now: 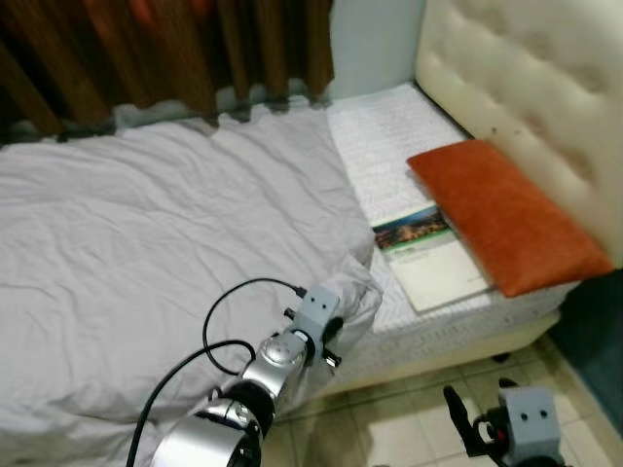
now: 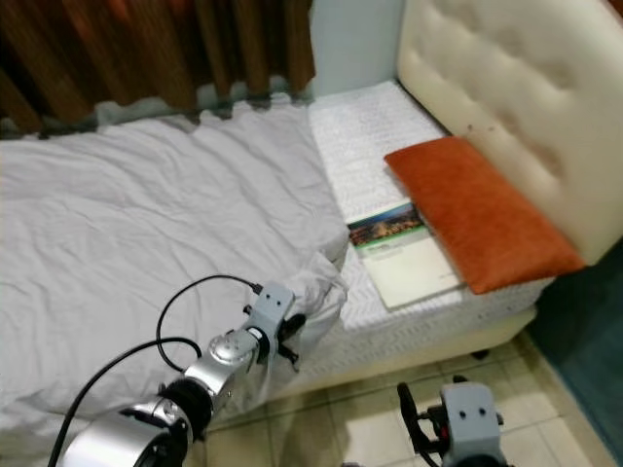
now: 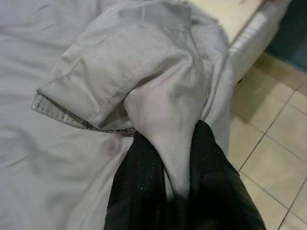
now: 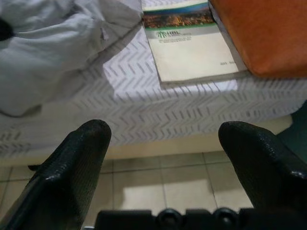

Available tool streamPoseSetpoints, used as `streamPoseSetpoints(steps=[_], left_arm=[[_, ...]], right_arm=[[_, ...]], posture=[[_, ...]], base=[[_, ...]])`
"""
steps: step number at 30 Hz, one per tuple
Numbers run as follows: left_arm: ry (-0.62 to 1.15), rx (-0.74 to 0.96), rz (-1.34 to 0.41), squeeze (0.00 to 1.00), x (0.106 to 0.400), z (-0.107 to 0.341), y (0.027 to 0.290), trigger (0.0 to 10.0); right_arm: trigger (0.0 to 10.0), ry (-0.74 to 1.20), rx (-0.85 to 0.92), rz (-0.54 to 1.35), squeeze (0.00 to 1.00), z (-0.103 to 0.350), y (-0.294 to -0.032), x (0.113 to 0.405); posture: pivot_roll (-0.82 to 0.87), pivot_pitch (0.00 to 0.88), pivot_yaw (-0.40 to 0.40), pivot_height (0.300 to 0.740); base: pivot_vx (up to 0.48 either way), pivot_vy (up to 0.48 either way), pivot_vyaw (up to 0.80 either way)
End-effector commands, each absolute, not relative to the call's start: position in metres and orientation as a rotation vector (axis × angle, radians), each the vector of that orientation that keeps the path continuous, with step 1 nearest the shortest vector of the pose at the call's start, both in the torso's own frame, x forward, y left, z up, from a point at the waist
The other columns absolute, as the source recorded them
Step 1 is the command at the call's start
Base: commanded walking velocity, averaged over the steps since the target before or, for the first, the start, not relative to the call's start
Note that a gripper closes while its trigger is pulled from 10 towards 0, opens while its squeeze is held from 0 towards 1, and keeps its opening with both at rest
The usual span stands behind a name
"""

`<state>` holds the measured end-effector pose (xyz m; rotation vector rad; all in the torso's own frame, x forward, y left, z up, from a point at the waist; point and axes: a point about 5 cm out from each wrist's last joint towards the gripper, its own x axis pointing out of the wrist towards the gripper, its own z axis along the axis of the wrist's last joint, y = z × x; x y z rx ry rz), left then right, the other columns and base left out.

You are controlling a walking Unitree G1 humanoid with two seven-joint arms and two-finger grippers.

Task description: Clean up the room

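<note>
Left arm: reaches forward and up from the lower edge of the head view to the bed's near edge, a black cable looping above it.
Left gripper point(image 3: 177, 158): its 2 black fingers are pinched tight on a fold of the grey duvet point(image 1: 146, 253), cloth squeezed between them.
Duvet: spread rumpled over most of the bed, its hemmed corner point(image 3: 86, 103) bunched and lifted at the gripper.
Right arm: low over the tiled floor point(image 4: 158, 187) beside the bed.
Right gripper point(image 4: 163, 143): 2 fingers spread wide apart, holding nothing, facing the mattress point(image 4: 168, 103) side.
Book point(image 1: 428, 258): flat on the bare mattress, touching the orange pillow point(image 1: 511, 214).
Headboard point(image 1: 526, 78): cream, tufted, behind the pillow.
</note>
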<state>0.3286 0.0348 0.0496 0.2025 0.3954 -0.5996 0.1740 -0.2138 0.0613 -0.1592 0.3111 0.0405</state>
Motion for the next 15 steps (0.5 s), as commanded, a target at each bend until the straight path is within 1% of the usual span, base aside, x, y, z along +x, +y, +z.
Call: streamPoseSetpoints(steps=[1, 5, 9, 10, 11, 12, 13, 15], left_arm=[[0.425, 0.187, -0.702, 0.00, 0.307, 0.039, 0.004, 10.0], [0.450, 0.228, -0.782, 0.00, 0.294, 0.030, -0.007, 10.0], [0.492, 0.273, -0.870, 0.00, 0.276, 0.016, -0.014, 10.0], [0.492, 0.273, -0.870, 0.00, 0.276, 0.016, -0.014, 10.0], [0.508, 0.274, -0.912, 0.00, 0.268, 0.011, -0.019, 10.0], [0.533, 0.277, -0.994, 0.00, 0.253, 0.005, -0.027, 10.0], [0.533, 0.277, -0.994, 0.00, 0.253, 0.005, -0.027, 10.0], [0.552, 0.279, -1.042, 0.00, 0.242, 0.000, -0.034, 10.0]], right_arm=[[10.0, 0.324, -0.155, 0.054, 0.00, 0.058, -0.208, 0.172], [10.0, 0.325, -0.155, 0.054, 0.00, 0.057, -0.208, 0.171], [10.0, 0.332, -0.154, 0.059, 0.00, 0.055, -0.207, 0.170], [10.0, 0.332, -0.154, 0.059, 0.00, 0.055, -0.207, 0.170], [10.0, 0.335, -0.154, 0.061, 0.00, 0.054, -0.206, 0.170], [10.0, 0.340, -0.153, 0.063, 0.00, 0.052, -0.206, 0.169], [10.0, 0.340, -0.153, 0.063, 0.00, 0.052, -0.206, 0.169], [10.0, 0.345, -0.152, 0.067, 0.00, 0.051, -0.205, 0.169]], posture=[[-0.35, 0.161, 0.060, 0.740], [-0.36, 0.159, 0.066, 0.740], [-0.36, 0.159, 0.071, 0.740], [-0.36, 0.159, 0.071, 0.740], [-0.35, 0.159, 0.071, 0.740], [-0.35, 0.158, 0.072, 0.740], [-0.35, 0.158, 0.072, 0.740], [-0.35, 0.157, 0.073, 0.740]], base=[[0.000, -0.472, 0.00], [0.000, -0.471, 0.00], [0.000, -0.472, 0.00], [0.000, -0.472, 0.00], [0.000, -0.349, 0.00], [0.000, -0.334, 0.00], [0.000, -0.334, 0.00], [0.000, 0.000, 0.00]])
